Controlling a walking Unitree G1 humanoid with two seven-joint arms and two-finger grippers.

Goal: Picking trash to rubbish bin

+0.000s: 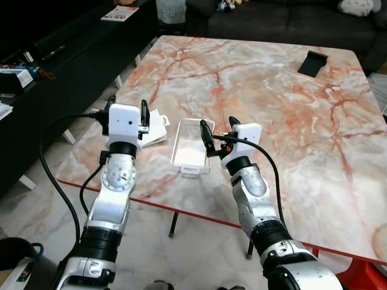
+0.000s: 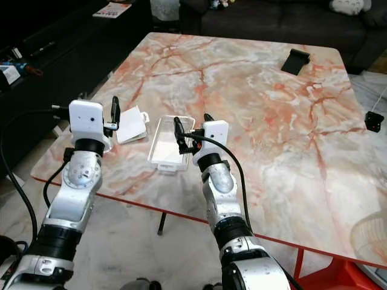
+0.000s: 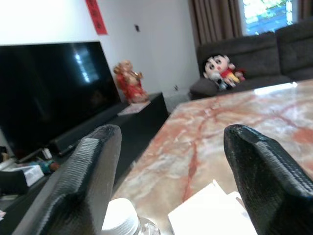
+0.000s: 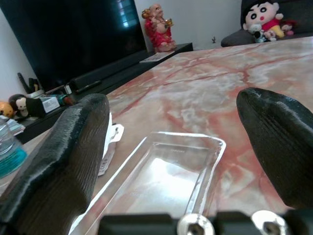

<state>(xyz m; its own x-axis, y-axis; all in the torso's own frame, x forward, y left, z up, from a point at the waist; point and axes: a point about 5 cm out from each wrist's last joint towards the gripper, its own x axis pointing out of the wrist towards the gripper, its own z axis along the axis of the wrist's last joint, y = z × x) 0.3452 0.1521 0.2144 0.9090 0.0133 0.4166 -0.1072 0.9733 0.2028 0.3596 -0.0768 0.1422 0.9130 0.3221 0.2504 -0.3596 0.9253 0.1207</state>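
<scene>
1. Table (image 1: 290,121): white marble, veined orange-red, with a red edge.
2. Tray (image 1: 191,147): clear plastic.
3. Paper (image 1: 156,128): white.
4. Fingers (image 4: 73,147): black, textured.
5. Arms (image 1: 115,193): silver.

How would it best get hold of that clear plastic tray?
Probably by the long side wall nearest the right gripper, coming from above: the clear plastic tray lies flat and open-topped, so one finger can slip inside its thin upright rim.

A black stand (image 1: 312,63) sits on the marble table (image 1: 290,127).
</scene>
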